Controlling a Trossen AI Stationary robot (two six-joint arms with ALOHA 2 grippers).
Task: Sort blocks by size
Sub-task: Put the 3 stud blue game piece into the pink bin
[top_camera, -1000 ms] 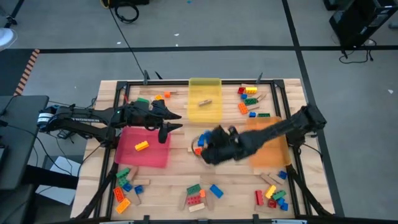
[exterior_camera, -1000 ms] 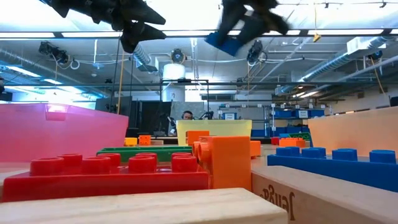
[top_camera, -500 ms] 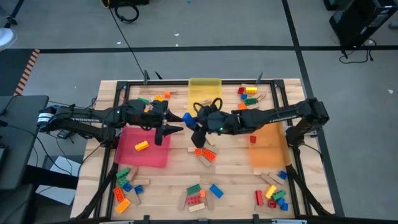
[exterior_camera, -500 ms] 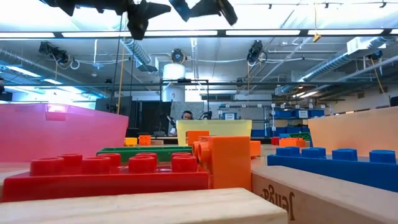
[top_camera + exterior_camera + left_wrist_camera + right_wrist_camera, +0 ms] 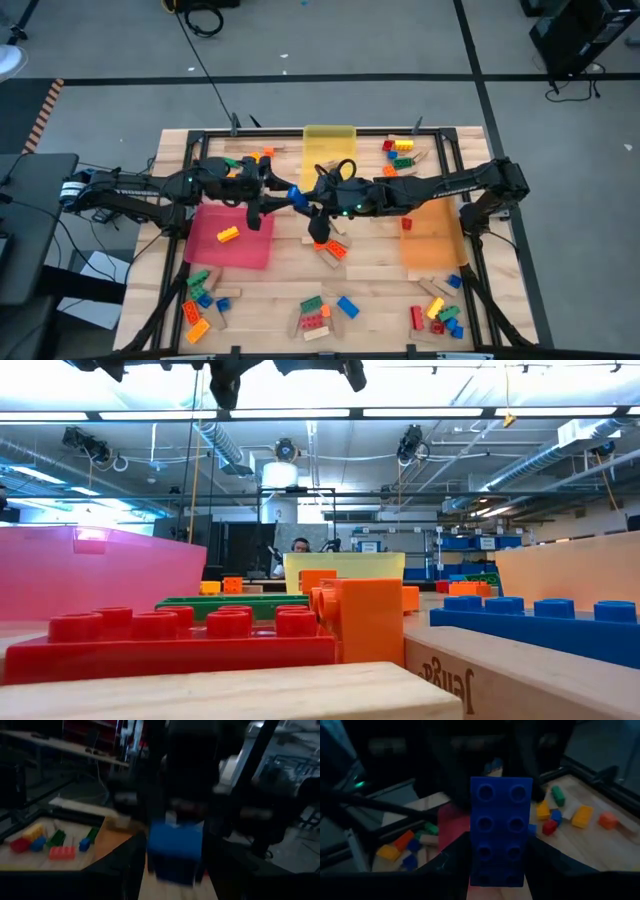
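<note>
R gripper [image 5: 303, 197]: reaches in from 3 o'clock to table centre, held up off the wood; fingers pinch a long blue brick [image 5: 501, 827] by its long sides, eight studs facing its wrist cam
L gripper [image 5: 280, 192]: comes from 9 o'clock, tips meet the R gripper mid-table; the blue brick's end sits between its fingers in its own wrist view, but can't tell if they press on it or stand clear
Blue brick: in the air over the centre of the table [image 5: 375, 285], between the two grippers, just off the 3 o'clock edge of the red tray [image 5: 232, 240]
Red tray: at 9 o'clock of centre, one small yellow brick [image 5: 228, 234] inside
Yellow tray [image 5: 330, 140]: at 12 o'clock, one tan wooden block [image 5: 328, 165] inside
Orange tray [image 5: 432, 245]: at 3 o'clock, partly under the R arm
Loose bricks: clusters at 1 o'clock [image 5: 402, 160], 11 o'clock [image 5: 252, 158], 7 o'clock [image 5: 203, 295], 6 o'clock [image 5: 318, 315], 5 o'clock [image 5: 438, 312]; small orange-red group [image 5: 328, 245] just below the grippers
Low view: both grippers up at the top edge, well above the near red brick [image 5: 190, 640] and orange brick [image 5: 365, 618]; a person far back in the room
</note>
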